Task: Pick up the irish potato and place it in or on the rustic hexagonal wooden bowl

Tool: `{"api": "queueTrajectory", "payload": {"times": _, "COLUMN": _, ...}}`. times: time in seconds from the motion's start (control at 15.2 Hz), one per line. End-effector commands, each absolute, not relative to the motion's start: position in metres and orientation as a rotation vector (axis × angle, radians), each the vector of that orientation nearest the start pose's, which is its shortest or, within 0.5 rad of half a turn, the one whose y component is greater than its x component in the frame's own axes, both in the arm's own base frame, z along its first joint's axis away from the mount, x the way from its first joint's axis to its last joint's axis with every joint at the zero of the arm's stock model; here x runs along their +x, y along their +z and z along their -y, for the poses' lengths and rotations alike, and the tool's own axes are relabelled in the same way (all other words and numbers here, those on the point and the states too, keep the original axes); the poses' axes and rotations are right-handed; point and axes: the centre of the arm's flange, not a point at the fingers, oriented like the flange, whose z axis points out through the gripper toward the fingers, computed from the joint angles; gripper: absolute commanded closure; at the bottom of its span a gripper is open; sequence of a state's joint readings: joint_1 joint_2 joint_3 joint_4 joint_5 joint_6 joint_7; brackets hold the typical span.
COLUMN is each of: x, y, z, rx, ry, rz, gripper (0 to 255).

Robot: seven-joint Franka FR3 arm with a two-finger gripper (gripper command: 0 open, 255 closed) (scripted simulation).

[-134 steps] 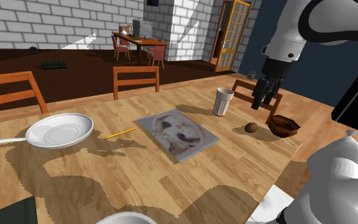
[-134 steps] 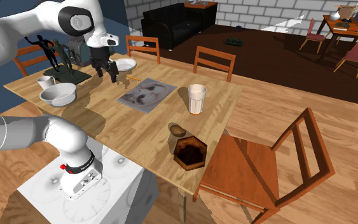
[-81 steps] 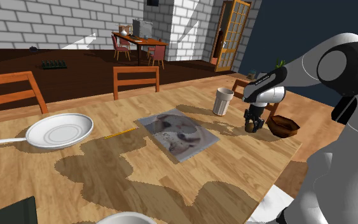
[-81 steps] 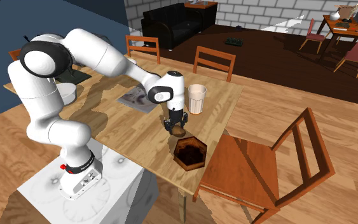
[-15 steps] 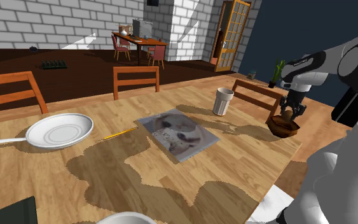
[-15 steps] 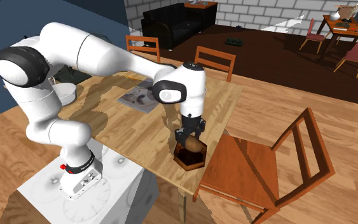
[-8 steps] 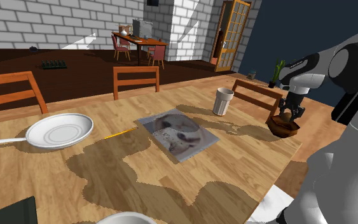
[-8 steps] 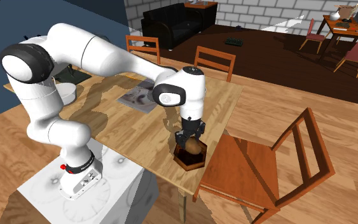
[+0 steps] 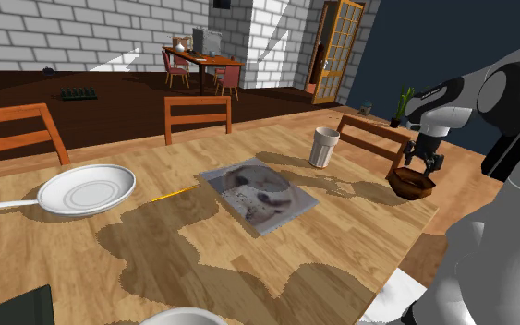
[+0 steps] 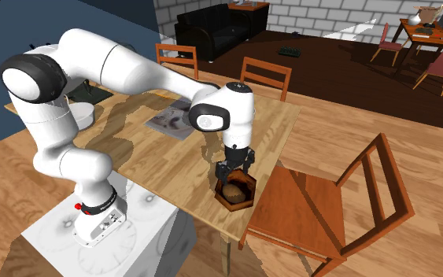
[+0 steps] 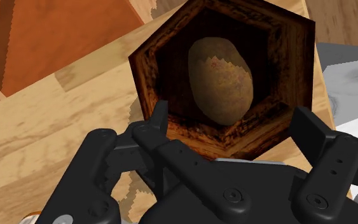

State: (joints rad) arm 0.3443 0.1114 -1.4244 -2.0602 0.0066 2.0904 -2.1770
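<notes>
A brown potato (image 11: 220,79) lies inside the dark hexagonal wooden bowl (image 11: 165,60), loose and touching neither finger. My gripper (image 11: 233,121) hangs just above the bowl, open, its two black fingers (image 11: 160,116) spread wide with nothing between them. In the second exterior view the potato (image 10: 233,191) rests in the bowl (image 10: 251,189) near the table's corner, and the gripper (image 10: 235,168) points straight down over it. From the shoulder view the gripper (image 9: 418,164) is right above the bowl (image 9: 413,187) at the table's far right end.
A white cup (image 9: 323,146) stands on the table a little beyond the bowl. A grey mat (image 9: 258,194), a yellow pencil (image 9: 175,193) and a white pan (image 9: 87,189) lie further along. A wooden chair (image 10: 322,197) sits close to the table edge by the bowl.
Half a second ago the fingers were shut on the potato over the bowl. They have opened and the potato now lies in the bowl. The arm has barely moved.
</notes>
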Motion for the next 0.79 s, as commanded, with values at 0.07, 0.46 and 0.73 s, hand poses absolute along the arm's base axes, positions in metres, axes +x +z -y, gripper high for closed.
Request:
{"api": "queueTrajectory", "payload": {"times": 0.07, "x": 0.273, "y": 0.454, "z": 0.481, "rx": -2.685, "ry": 0.165, "rz": 1.638, "gripper": 0}}
{"api": "queueTrajectory", "payload": {"times": 0.46, "x": 0.275, "y": 0.477, "z": 0.479, "rx": -2.685, "ry": 0.165, "rz": 1.638, "gripper": 0}}
{"api": "queueTrajectory", "payload": {"times": 0.73, "x": 0.275, "y": 0.477, "z": 0.479, "rx": -2.685, "ry": 0.165, "rz": 1.638, "gripper": 0}}
